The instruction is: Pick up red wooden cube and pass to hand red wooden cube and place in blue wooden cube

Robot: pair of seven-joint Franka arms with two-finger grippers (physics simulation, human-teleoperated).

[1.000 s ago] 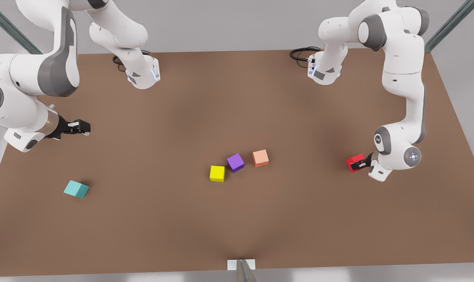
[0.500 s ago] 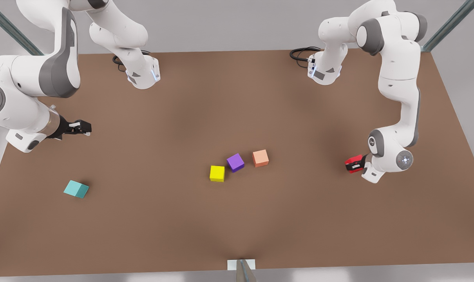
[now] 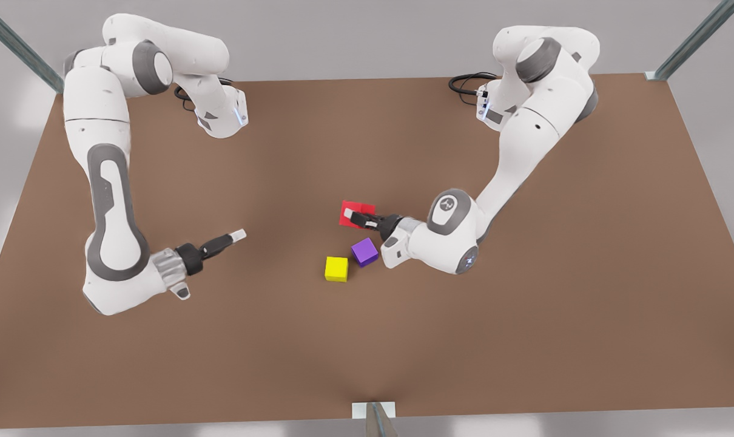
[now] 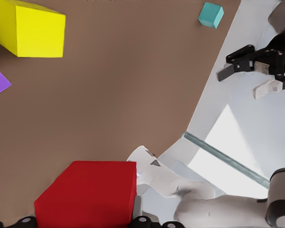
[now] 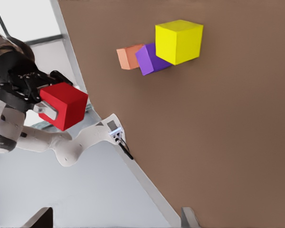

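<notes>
My left gripper [image 3: 350,216] has matt black fingers, clamped on the red wooden cube [image 3: 356,212], whose faces look smooth, plain and faintly satiny. My right gripper [image 3: 241,233] ends in a pale, matt fingertip. My arm shells are glossy white plastic with grey joints. The table [image 3: 525,315] is flat matt brown; the yellow cube [image 3: 336,269] and purple cube [image 3: 364,252] look smooth and unpatterned.

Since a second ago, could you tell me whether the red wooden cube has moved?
Yes. Held in the left gripper, the red wooden cube has travelled toward the front view's left, from near the table's right side to just above the purple cube.
</notes>
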